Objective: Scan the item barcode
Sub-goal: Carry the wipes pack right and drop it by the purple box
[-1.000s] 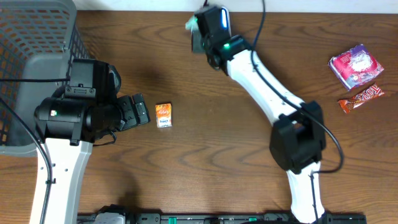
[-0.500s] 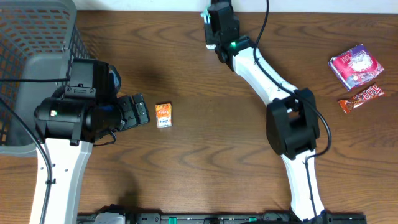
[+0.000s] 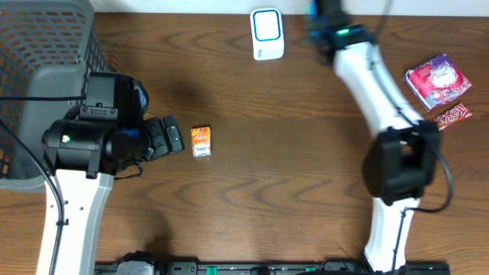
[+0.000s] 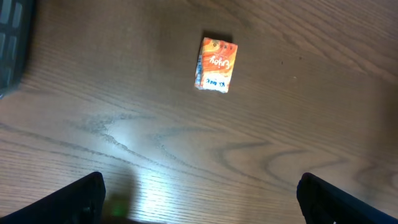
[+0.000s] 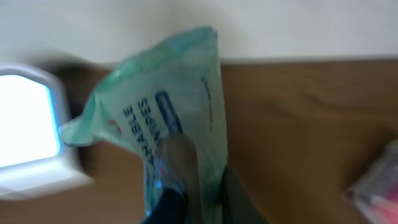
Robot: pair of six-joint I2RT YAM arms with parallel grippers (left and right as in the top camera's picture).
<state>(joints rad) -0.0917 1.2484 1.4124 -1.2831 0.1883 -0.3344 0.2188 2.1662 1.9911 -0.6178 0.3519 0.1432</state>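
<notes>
The right gripper [image 5: 199,193] has jaws clamped on the wipes packet [image 5: 174,93] near the scanner [image 3: 267,33] (left gripper [image 4: 202,199]: jaws wide apart).

Left arm [image 3: 72,205]: white tube link, bulky black joint housings, small green light [image 3: 67,139] on one housing, thin black cable [image 3: 23,158] alongside. Right arm [image 3: 374,76]: same build, white tapered links, chunky black joint block [image 3: 397,162] midway, green wrist light [image 3: 340,32], looping black cable [image 3: 449,179] beside the block. Left fingers [image 4: 84,194] are matte black with rounded tips.
</notes>
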